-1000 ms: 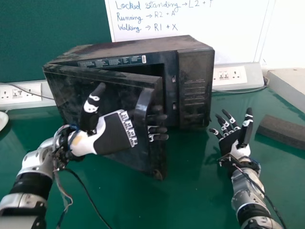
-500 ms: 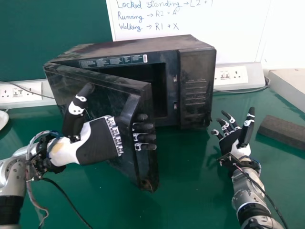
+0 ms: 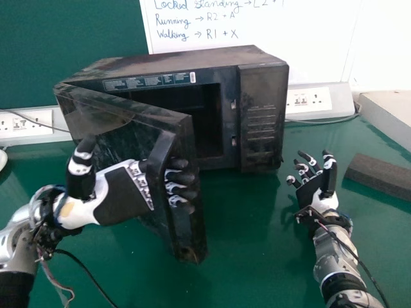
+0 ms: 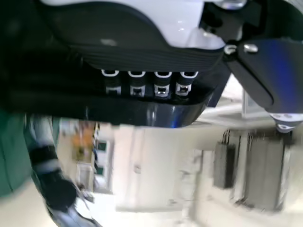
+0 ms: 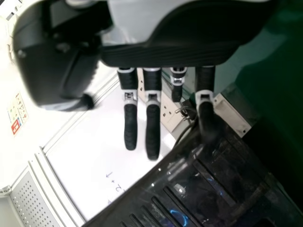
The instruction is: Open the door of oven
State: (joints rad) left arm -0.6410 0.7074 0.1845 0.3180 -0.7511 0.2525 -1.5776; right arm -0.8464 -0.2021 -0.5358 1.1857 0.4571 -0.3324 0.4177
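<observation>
The black oven stands at the table's back, its door swung partway out toward the left front and its dark inside exposed. My left hand is at the door, its fingers hooked behind the upright handle and its thumb pointing up. In the left wrist view the fingers of my left hand pass behind the handle. Right of the oven, my right hand is held palm up with relaxed fingers, apart from it. The right wrist view has my right hand near the oven's side.
A dark foam block lies at the right on the green table. Wall sockets and a cable are behind the oven on the right; a whiteboard stands behind. More sockets are at the left.
My left hand has moved left and toward the robot with the handle, and the door has swung wider, exposing more of the inside. The right hand has stayed nearly in place.
</observation>
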